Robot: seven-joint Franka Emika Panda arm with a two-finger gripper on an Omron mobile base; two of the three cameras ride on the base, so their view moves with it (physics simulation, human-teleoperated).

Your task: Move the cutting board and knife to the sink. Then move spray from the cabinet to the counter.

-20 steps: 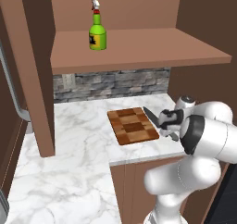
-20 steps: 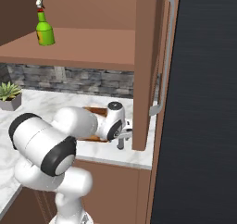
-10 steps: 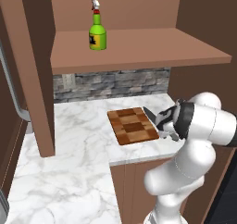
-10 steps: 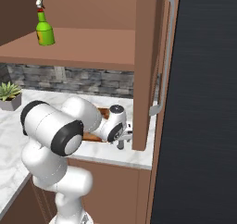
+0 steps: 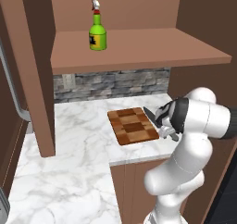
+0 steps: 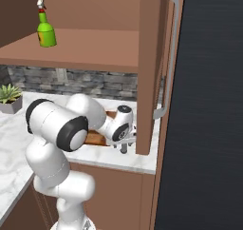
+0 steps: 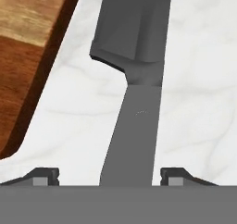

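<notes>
Kitchen, rendered. White marble counter (image 5: 69,172) with grey veining over brown wooden base cabinets (image 5: 134,181), grey stone-tile backsplash (image 5: 111,83), brown wall cabinet (image 5: 139,47) with open shelf. Checkered cutting board (image 5: 133,125) beside a knife (image 7: 134,79), small potted plant (image 6: 9,97) on the counter.

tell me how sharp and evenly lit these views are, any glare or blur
Left base view: flat even light, no glare, spray crisp. Right base view: the same, with the dark panel at right featureless. Hand view: knife fills the centre, edges slightly soft, only a faint shadow under it.
</notes>
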